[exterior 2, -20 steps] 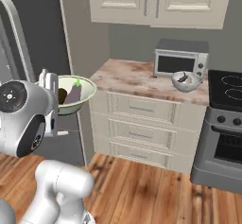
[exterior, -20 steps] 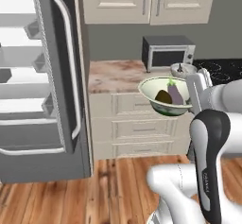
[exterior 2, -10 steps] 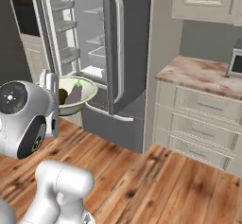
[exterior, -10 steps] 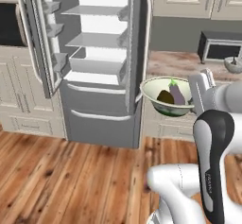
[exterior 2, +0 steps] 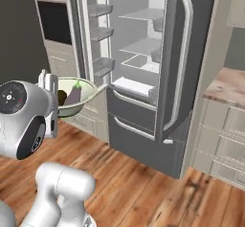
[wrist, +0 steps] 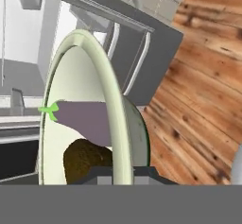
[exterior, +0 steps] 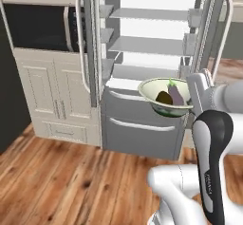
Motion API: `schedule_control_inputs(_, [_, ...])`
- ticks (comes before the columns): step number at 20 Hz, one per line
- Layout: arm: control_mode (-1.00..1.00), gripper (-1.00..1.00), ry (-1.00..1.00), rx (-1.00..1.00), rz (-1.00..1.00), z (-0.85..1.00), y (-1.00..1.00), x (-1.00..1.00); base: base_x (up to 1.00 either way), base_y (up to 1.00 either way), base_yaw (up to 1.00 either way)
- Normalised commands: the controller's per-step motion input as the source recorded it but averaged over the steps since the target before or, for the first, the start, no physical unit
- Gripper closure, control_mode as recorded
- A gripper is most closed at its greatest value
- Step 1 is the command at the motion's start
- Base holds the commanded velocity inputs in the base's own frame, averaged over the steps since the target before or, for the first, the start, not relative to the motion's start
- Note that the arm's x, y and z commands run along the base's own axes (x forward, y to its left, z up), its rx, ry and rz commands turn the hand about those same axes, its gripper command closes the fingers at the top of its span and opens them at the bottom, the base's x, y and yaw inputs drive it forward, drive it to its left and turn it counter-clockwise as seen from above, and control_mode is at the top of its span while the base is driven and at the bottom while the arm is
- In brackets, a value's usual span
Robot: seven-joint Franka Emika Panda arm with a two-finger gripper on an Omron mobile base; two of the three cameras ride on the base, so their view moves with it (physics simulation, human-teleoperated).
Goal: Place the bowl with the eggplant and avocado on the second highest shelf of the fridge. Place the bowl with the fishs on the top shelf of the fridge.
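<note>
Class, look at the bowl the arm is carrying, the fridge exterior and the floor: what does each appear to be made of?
Bowl: probably glazed ceramic; smooth, glossy cream-green surface with a thick rim. Fridge exterior: looks like brushed steel; even matte grey panels. Floor: wood planks or wood-look laminate; brown grain and board seams.

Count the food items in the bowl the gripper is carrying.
2. The avocado lies toward the gripper side of the bowl; the eggplant sits beside it, nearer the bowl's middle. Something smaller could hide beneath them.

flat even rendered light, fridge interior glaring white, slight softness.
</note>
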Motion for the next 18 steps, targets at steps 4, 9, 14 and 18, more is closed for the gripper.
schedule_control_inputs(4, [1.0,1.0,0.0,0.0,0.0,0.0,0.0,0.0,1.0,0.8,-0.44])
schedule_control_inputs(9, [1.0,1.0,0.0,0.0,0.0,0.0,0.0,0.0,1.0,0.54,-0.58])
schedule_control_inputs(14, [1.0,1.0,0.0,0.0,0.0,0.0,0.0,0.0,0.37,0.0,-0.4])
schedule_control_inputs(18, [1.0,1.0,0.0,0.0,0.0,0.0,0.0,0.0,0.6,0.19,-0.17])
